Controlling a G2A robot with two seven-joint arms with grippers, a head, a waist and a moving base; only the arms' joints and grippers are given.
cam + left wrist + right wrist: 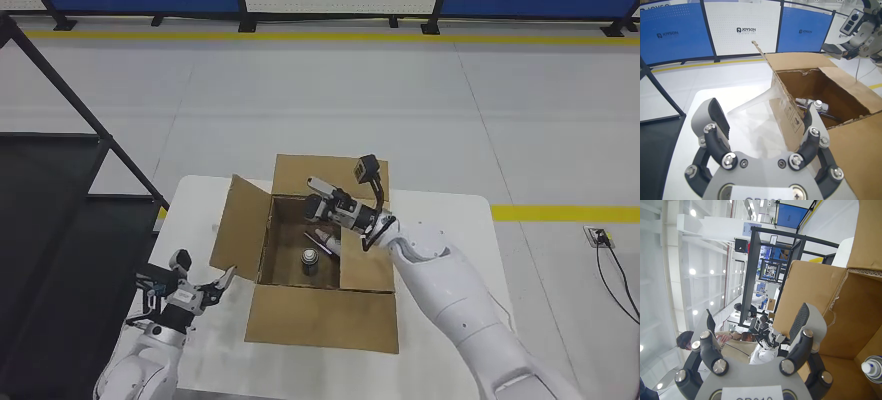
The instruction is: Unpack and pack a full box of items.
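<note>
An open cardboard box (320,320) stands in the middle of the white table (450,230). Inside it an upright spray can (310,262) stands beside a slim tube (321,240) lying on the bottom. My right gripper (313,198) hangs open over the far part of the box, empty. The right wrist view looks past its fingers (800,321) at a box wall (857,313) and the can (871,368). My left gripper (205,270) is open and empty well above the table, next to the box's raised left flap (776,75). One of its fingers (810,117) is right at the flap's edge.
A black frame with a dark panel (60,230) stands close to the table's left side. The box's front flap (848,142) lies folded outward. White tabletop (753,132) stretches left of the box and right of it (450,290).
</note>
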